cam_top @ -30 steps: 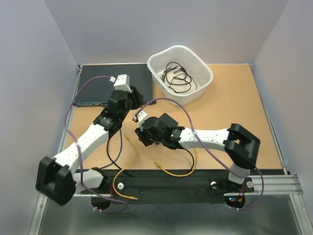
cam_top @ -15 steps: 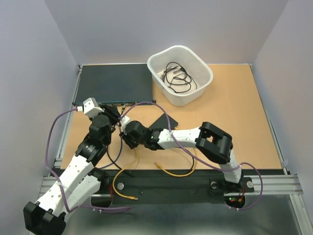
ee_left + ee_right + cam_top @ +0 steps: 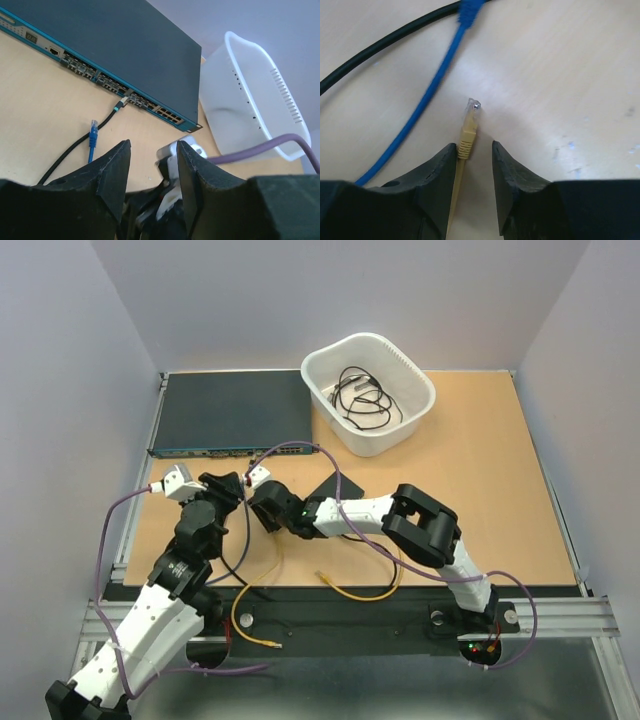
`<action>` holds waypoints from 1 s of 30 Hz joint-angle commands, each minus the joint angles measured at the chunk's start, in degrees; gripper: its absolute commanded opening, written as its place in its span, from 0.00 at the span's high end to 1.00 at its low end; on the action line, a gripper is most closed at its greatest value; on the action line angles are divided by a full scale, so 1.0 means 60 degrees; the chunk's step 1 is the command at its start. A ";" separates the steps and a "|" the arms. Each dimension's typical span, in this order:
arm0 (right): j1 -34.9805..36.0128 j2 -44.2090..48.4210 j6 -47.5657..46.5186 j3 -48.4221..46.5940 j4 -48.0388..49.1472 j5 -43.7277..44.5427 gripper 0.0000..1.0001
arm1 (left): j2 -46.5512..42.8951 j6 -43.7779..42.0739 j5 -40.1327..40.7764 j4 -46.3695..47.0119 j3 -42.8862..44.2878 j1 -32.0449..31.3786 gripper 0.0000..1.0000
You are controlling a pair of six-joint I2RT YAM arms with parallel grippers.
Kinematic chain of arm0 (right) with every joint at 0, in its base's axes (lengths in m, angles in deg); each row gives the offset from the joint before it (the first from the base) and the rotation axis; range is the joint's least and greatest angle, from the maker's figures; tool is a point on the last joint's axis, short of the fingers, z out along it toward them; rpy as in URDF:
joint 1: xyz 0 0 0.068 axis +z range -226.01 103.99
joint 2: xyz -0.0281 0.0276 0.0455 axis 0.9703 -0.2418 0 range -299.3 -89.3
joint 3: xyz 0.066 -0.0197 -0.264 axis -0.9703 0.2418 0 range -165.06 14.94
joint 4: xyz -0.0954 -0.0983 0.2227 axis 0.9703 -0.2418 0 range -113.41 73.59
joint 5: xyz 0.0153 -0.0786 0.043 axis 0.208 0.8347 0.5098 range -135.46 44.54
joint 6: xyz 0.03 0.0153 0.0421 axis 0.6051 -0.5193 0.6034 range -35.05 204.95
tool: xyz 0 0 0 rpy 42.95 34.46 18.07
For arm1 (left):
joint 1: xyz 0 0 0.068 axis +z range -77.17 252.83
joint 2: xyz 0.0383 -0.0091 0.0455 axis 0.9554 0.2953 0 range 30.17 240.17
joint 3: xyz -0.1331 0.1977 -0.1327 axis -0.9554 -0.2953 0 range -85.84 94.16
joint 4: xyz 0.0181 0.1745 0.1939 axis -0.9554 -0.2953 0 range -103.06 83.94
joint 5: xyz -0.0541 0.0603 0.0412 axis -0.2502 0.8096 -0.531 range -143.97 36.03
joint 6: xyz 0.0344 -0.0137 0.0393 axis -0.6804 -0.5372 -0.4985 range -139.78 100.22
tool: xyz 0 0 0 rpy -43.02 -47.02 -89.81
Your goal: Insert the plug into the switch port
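Observation:
The yellow plug [image 3: 471, 119] lies flat on the table between the jaws of my right gripper [image 3: 474, 146]. The jaws are open, and the plug's boot rests against the left finger [image 3: 440, 165]. In the top view my right gripper [image 3: 263, 512] points down at the table left of the small flat black box [image 3: 335, 485]. The arm partly covers the box and its switch ports do not show. My left gripper [image 3: 220, 487] is open and empty just left of the right gripper; in the left wrist view [image 3: 152, 147] the right wrist shows between its jaws.
The wide dark rack unit [image 3: 230, 410] lies at the back left with a black cable [image 3: 117, 106] plugged into it. A blue plug [image 3: 93, 132] and blue cable [image 3: 435, 90] lie nearby. A white bin [image 3: 368, 390] holds black cables. The yellow cable [image 3: 350, 592] loops toward the front rail.
My left arm has pulled back from the rack unit toward the near left. My right gripper has moved left and come down over the yellow plug.

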 commanded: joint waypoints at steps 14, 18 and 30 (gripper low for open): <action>-0.0240 -0.0474 0.0492 -0.0572 0.0227 0.0492 0.79 | -0.0281 0.0189 0.0311 -0.0033 -0.0297 -0.0041 0.48; -0.0240 -0.0519 0.0551 -0.0338 0.0256 0.0419 0.94 | -0.0368 0.0146 0.0326 -0.0004 -0.0355 -0.0055 0.48; -0.0255 0.2540 0.0521 0.2327 0.2318 -0.0750 1.00 | -0.0851 -0.0571 -0.1239 0.1033 -0.0735 -0.0041 0.50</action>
